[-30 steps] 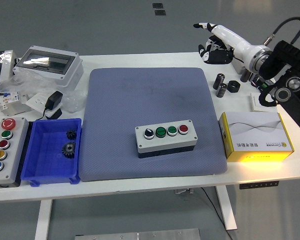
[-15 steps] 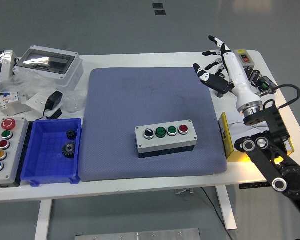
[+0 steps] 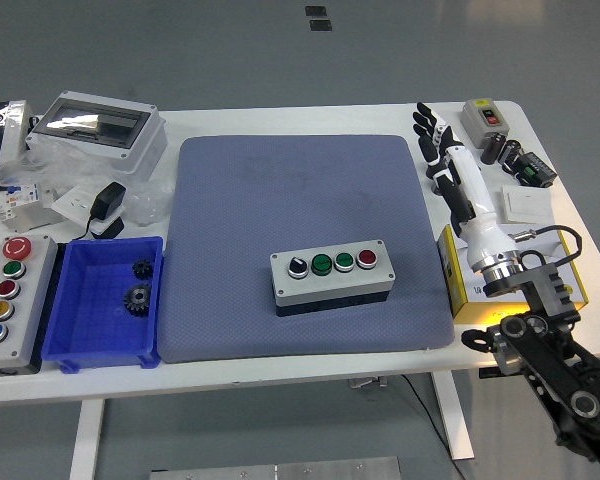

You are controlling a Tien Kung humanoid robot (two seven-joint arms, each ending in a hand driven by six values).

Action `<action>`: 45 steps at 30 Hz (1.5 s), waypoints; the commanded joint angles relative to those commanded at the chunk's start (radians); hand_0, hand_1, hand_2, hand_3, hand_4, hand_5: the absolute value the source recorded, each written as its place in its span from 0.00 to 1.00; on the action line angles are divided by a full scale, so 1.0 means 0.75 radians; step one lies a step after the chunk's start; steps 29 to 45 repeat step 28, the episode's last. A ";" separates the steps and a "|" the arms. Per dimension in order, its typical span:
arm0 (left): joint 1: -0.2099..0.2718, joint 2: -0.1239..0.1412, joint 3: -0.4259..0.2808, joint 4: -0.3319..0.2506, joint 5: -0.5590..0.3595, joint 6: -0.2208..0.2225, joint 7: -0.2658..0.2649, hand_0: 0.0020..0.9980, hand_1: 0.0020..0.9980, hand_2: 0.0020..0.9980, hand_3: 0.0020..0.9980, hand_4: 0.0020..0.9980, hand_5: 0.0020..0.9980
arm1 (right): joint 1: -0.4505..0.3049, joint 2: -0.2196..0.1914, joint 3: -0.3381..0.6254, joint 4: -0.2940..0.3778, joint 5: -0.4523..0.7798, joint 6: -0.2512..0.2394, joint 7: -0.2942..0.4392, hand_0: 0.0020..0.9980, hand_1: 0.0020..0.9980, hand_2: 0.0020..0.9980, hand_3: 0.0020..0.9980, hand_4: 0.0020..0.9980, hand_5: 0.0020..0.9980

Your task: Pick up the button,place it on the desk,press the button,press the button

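A grey button box (image 3: 331, 278) with a black knob, two green buttons and a red button lies on the blue-grey mat (image 3: 300, 200), near the mat's front middle. My right hand (image 3: 437, 147) reaches in from the lower right over the white table just right of the mat. Its fingers are stretched out flat and hold nothing. It is well behind and to the right of the button box, apart from it. My left arm is not in view.
A yellow and white carton (image 3: 557, 285) lies under my right forearm. A blue bin (image 3: 85, 335) with two gears and a second button box (image 3: 5, 300) stand at the left. A grey enclosure (image 3: 100, 125), an adapter and small parts lie at the back left; more small parts lie at the back right.
My right forearm has swung toward the near side, the hand moving only a little. The hand now lies flat over the white table just right of the mat. The button box has not moved.
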 joint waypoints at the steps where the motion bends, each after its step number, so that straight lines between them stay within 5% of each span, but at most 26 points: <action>1: 0.000 -0.001 0.000 0.000 0.000 0.000 -0.001 0.65 0.57 0.62 0.58 0.63 0.17 | -0.007 0.001 -0.001 0.001 0.016 0.007 0.007 1.00 1.00 0.99 1.00 1.00 1.00; 13: -0.003 -0.007 0.013 0.000 -0.011 -0.008 -0.016 0.65 0.57 0.62 0.58 0.63 0.17 | -0.027 0.009 -0.019 -0.022 0.177 0.057 0.059 1.00 0.99 0.98 1.00 1.00 1.00; 14: -0.004 -0.007 0.015 0.000 -0.010 -0.010 -0.016 0.65 0.57 0.62 0.58 0.63 0.17 | -0.026 0.008 -0.018 -0.022 0.180 0.057 0.060 0.96 0.92 0.92 0.94 1.00 1.00; 20: -0.015 -0.003 0.009 0.000 0.002 -0.013 -0.016 0.65 0.57 0.62 0.58 0.63 0.17 | -0.023 0.003 -0.001 -0.025 0.186 0.058 0.054 0.94 0.89 0.90 0.91 1.00 1.00; 45: -0.027 0.001 0.013 0.000 0.005 -0.014 -0.015 0.65 0.57 0.62 0.58 0.63 0.17 | -0.018 -0.009 -0.001 -0.023 0.193 0.060 0.039 0.93 0.88 0.89 0.89 1.00 1.00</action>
